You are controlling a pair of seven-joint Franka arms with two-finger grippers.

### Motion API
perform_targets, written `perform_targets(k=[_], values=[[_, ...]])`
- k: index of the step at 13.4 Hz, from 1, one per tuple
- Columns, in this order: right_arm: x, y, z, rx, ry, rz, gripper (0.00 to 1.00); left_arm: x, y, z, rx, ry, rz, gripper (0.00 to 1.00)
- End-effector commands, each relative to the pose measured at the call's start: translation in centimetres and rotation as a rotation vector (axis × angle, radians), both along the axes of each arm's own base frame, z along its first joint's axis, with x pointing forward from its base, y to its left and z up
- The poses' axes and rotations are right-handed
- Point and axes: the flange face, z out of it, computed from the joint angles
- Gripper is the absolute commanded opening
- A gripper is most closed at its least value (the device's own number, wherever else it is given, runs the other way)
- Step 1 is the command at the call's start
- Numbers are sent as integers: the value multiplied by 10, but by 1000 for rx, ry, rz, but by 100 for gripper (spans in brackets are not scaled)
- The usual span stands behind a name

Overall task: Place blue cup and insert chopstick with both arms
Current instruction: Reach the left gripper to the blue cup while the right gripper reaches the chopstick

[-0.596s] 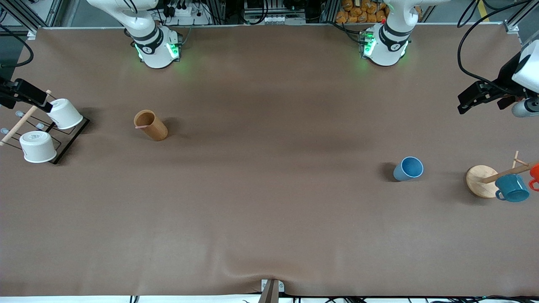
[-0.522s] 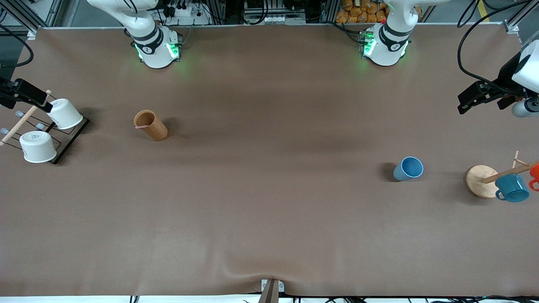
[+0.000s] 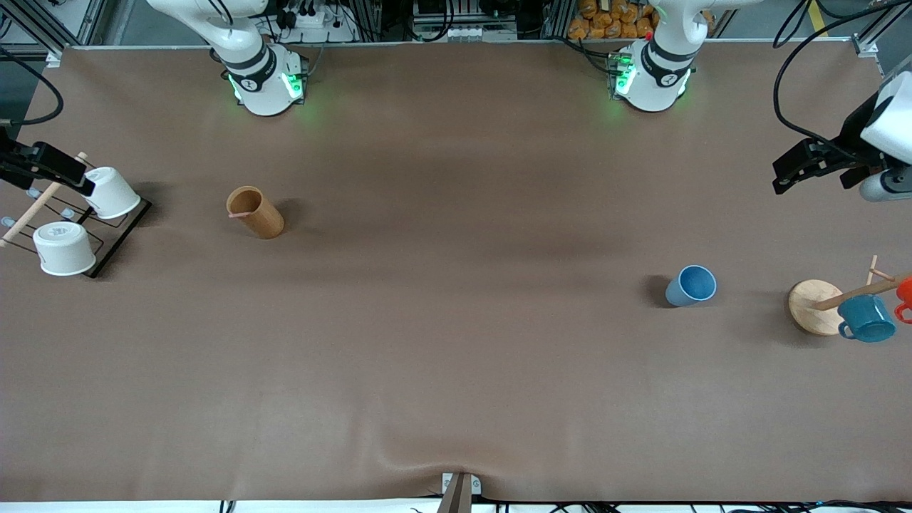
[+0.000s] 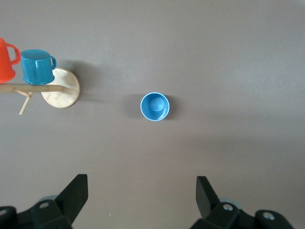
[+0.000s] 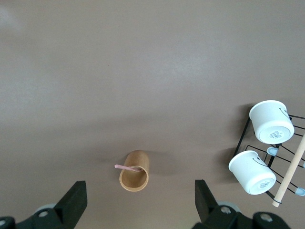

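Note:
The blue cup [image 3: 691, 285] stands upright on the brown table toward the left arm's end; the left wrist view looks straight down into the cup [image 4: 155, 106]. My left gripper [image 3: 812, 173] hangs high over that end of the table, open [image 4: 142, 195], holding nothing. The pink chopstick [image 3: 240, 213] leans inside a brown wooden cup [image 3: 254, 211] toward the right arm's end, its tip poking over the rim [image 5: 127, 167]. My right gripper [image 3: 44, 165] hovers to the side of the rack of white cups, open [image 5: 140, 198] and empty, with the wooden cup [image 5: 134, 171] showing between its fingers far below.
A wooden mug rack [image 3: 814, 306] holds a teal mug [image 3: 866, 318] and an orange mug [image 3: 905, 296] at the left arm's end. Two white cups [image 3: 108, 192] [image 3: 64, 248] sit on a black wire rack [image 3: 121, 228] at the right arm's end.
Both grippers have shifted slightly at their ends of the table. The cups and the chopstick have not moved.

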Motion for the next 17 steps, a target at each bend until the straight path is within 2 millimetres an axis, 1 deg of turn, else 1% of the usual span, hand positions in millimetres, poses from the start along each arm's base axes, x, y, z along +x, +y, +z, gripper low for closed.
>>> perform_targets(k=[1,3,4,6,7,8,9,10,12,13,14,15,16,17], values=[[34,29,-63,-5,114,54,100,9,5,-16,-24,36,-32,100],[39,40,-73,8,122,77,100,12,8,-38,-24,45,-27,100],[40,53,-81,6,136,100,100,13,13,-51,-22,45,-19,100],[47,66,-103,6,174,122,100,14,18,-79,-22,35,-11,100],[49,82,-113,2,193,135,100,15,23,-95,-23,22,-2,100],[52,88,-123,-2,208,145,100,15,24,-110,-24,14,-3,100],[55,89,-133,-2,224,147,100,16,23,-124,-23,2,-6,100],[60,84,-148,-2,248,137,100,18,23,-137,-23,-12,-9,100],[69,81,-184,2,303,139,100,19,23,-165,-20,-50,-15,100],[71,79,-198,7,328,133,100,20,24,-179,-21,-69,-16,100],[71,79,-211,6,362,123,100,21,24,-192,-23,-75,-17,100],[68,79,-229,8,420,123,100,24,24,-208,-24,-71,-18,100],[63,79,-244,25,471,116,100,27,27,-220,-26,-69,-14,100],[59,67,-264,62,520,85,95,31,33,-235,-27,-63,-5,100]])
